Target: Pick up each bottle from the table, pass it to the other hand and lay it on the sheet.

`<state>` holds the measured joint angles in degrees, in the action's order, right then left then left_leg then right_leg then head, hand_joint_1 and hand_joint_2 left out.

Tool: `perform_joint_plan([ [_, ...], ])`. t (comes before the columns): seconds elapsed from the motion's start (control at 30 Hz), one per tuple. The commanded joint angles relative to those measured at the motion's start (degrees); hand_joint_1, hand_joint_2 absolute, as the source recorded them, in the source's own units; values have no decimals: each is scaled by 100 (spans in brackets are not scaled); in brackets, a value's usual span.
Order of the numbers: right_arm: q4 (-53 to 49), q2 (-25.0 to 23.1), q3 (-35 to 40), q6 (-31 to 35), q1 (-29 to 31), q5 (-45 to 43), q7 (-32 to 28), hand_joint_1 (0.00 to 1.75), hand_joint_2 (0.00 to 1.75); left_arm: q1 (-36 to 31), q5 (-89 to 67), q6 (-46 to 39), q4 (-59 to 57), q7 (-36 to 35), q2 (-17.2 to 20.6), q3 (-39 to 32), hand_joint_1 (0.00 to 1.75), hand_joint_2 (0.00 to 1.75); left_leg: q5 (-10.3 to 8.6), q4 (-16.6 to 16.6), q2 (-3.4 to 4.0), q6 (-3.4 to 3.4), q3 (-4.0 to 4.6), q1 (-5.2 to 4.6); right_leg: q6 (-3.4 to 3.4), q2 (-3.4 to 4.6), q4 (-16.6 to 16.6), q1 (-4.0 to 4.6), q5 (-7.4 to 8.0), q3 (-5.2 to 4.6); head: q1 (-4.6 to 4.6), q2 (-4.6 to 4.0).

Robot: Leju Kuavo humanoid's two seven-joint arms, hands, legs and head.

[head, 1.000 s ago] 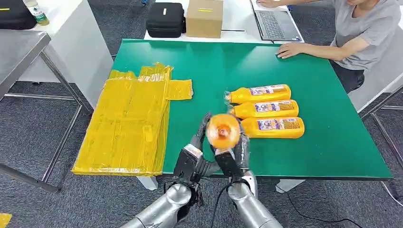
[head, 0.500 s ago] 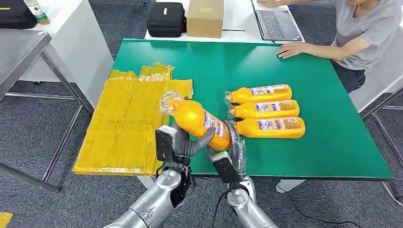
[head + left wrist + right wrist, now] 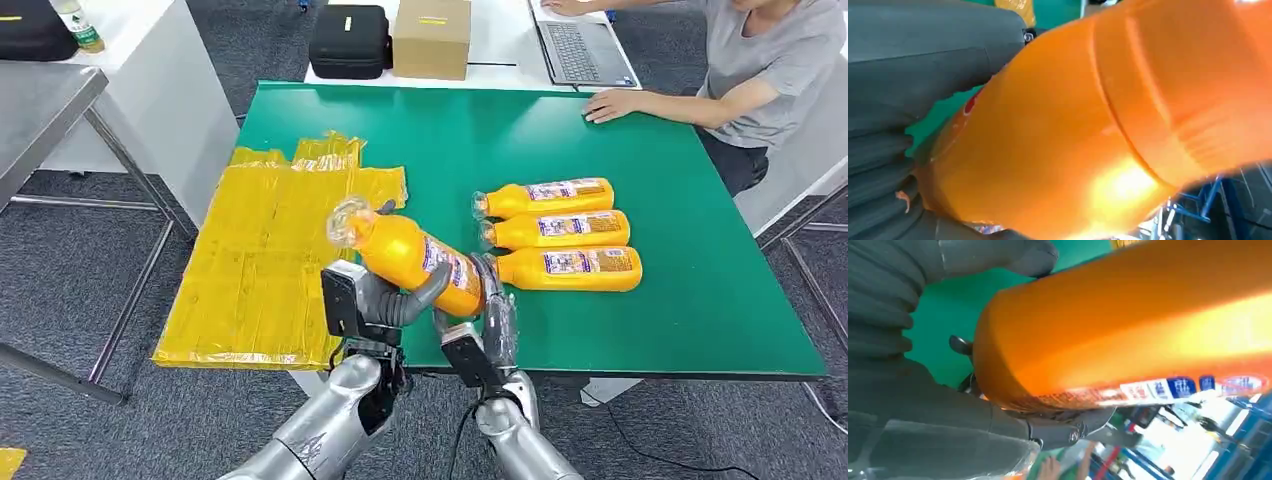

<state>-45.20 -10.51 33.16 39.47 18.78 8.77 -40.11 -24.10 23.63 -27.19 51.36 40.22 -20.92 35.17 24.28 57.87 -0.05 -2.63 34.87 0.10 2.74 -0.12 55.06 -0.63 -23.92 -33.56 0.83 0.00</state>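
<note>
handover mid-air, both hands at one orange bottle

left hand [image 3: 385, 300] is open around the orange bottle's upper body; right hand [image 3: 490, 305] cups its base. yellow sheet [image 3: 270, 260] lies beyond the left fingers. if the right lets go early, the tilted bottle may slip.

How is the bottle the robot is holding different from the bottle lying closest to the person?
The held bottle is up in the air, gripped by the right hand, with the left hand open around it; the far bottle lies flat on the green table. The held bottle tilts with its cap raised toward the yellow sheet; the far bottle lies level. Both are orange with the same label.
</note>
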Motion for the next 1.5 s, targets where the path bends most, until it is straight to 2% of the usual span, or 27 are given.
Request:
perform_joint_plan([
  [0.03,446,69,-284,52,264,279,11,175,175,-413,830,251,-701,-22,92,773,175,175,1,-4,-3,6,-8,1,-5,-3,-3,1,-2,8,2,0],
  [0.1,462,129,-159,40,281,0,11,175,175,-323,307,241,-493,-22,92,610,175,175,1,-3,-6,6,-9,2,-5,-6,-3,2,-2,10,0,0],
  [0.13,464,150,-153,-2,287,-149,11,175,175,-337,358,218,-587,-22,92,596,175,175,6,-5,-5,12,-27,0,-11,-5,-2,1,-9,26,2,0],
  [0.2,519,159,-237,-116,316,-355,11,171,175,-350,348,129,-618,-22,92,555,175,175,1,-4,-2,7,-10,1,-5,-2,-4,1,-2,11,0,0],
  [0.3,519,159,-237,-116,316,-355,11,166,175,-350,348,129,-618,-22,92,555,175,175,1,-6,-1,8,-13,-1,-6,-2,-3,-1,-3,11,2,0],
  [0.33,610,156,-310,-214,355,-436,11,138,175,-377,368,190,-714,-22,92,508,175,175,5,-4,-1,12,-24,0,-10,-2,-2,0,-7,22,2,0],
  [0.37,682,142,-382,-267,374,-491,11,65,175,-398,392,142,-792,-22,92,511,175,175,1,-6,-1,7,-12,0,-6,-2,-4,0,-2,10,2,0],
  [0.4,795,102,-555,-390,408,-563,11,0,175,-404,240,106,-827,-22,92,428,175,175,5,-5,0,11,-24,-1,-9,-1,-3,-1,-7,21,2,0],
  [0.47,748,42,-755,-349,380,-580,11,0,175,-455,139,26,-982,-22,92,271,175,175,5,-7,4,10,-26,-1,-8,3,-4,-1,-5,22,2,0],
  [0.73,965,-24,-727,-155,381,-422,11,0,175,-435,-84,-127,-947,-22,92,121,175,175,2,-5,4,7,-9,1,-6,4,-2,1,-2,8,2,0],
  [0.77,923,-136,-754,33,264,-416,11,0,0,-425,-259,-194,-936,-22,92,-40,175,175,8,-5,7,12,-25,-1,-11,6,0,-1,-8,21,2,0],
  [0.83,883,-194,-927,52,135,-282,11,0,0,-378,-585,-236,-808,-22,102,-382,175,175,11,-6,11,16,-34,1,-14,11,-1,2,-10,29,2,0],
  [0.97,760,-128,-931,-30,-188,-510,11,0,0,-396,-2399,-1281,-542,-22,489,-947,175,175,8,-10,13,15,-31,1,-13,14,-3,2,-7,24,0,0],
  [1.07,854,-162,-1318,52,-319,-494,11,0,0,-395,-5074,-1281,-846,-22,517,-2382,175,175,5,-15,21,13,-31,2,-12,21,-7,2,-1,20,2,0],
  [1.13,1041,-205,-1364,-101,-248,-603,11,0,0,-477,-5757,-1281,-1149,-22,617,-2759,175,175,8,-16,29,16,-40,3,-14,29,-5,1,-3,27,2,0],
  [1.2,978,-101,-1319,52,-441,-522,11,0,0,-454,-6849,-1281,-1285,-22,600,-3516,175,175,4,-12,21,10,-24,5,-8,20,-5,3,0,17,0,0],
  [1.23,974,-115,-1367,-35,-471,-620,11,0,175,-415,-7674,-1281,-1180,-22,503,-4211,175,175,7,-16,29,13,-37,4,-11,29,-6,2,-1,26,0,0],
  [1.3,948,-104,-1301,-10,-544,-568,11,0,175,-366,-8841,-1281,-868,-22,467,-5023,175,175,8,-13,34,14,-34,5,-11,34,-3,3,-1,18,0,0],
  [1.4,843,-82,-1280,17,-646,-593,11,0,175,-387,-9938,-1281,-475,-22,373,-5717,175,175,6,-6,24,13,-18,7,-10,21,1,5,-3,10,0,0],
  [1.5,843,-82,-1280,17,-646,-593,11,0,175,-387,-9938,-1281,-475,-22,373,-5717,175,175,7,-3,25,16,-20,6,-10,20,9,4,-8,9,0,0],
])
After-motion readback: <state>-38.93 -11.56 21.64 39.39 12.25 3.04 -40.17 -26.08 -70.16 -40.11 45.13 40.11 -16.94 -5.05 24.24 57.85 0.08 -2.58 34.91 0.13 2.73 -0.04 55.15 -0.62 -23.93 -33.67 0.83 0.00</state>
